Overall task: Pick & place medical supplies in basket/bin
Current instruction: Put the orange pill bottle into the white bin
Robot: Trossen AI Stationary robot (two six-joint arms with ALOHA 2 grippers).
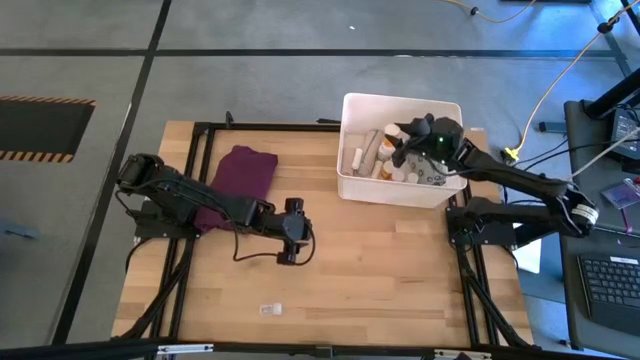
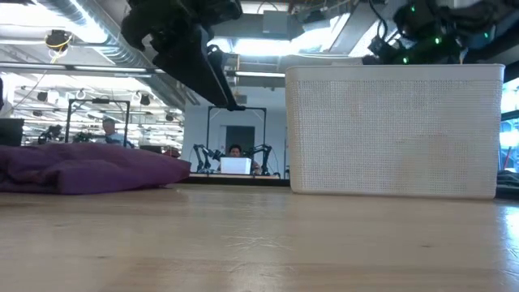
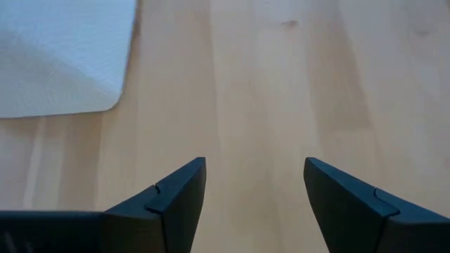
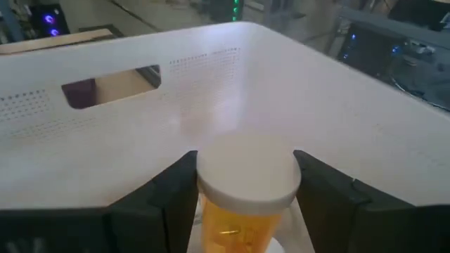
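Hanging over the white tub at the far right of the desk, the right gripper has its jaws closed on an amber pill bottle with a white cap; only the right wrist view shows that grip, along with the tub's perforated inner wall and its cut-out handle. The high view looks into the tub, where several white bottles and tubes lie together. From the low view the tub is a tall rectangular box with a finely perforated plastic side, hiding everything inside it.

The left gripper sits above bare wood near the middle of the desk, its jaws open and holding nothing, as the left wrist view makes plain; a rounded corner of the tub shows there too. A purple folded cloth, soft and rumpled, lies at the far left. A small white item rests alone near the front edge.

The desk is pale wooden planking in a black frame. Beyond it is a workshop with ceiling ducts and a seated person.
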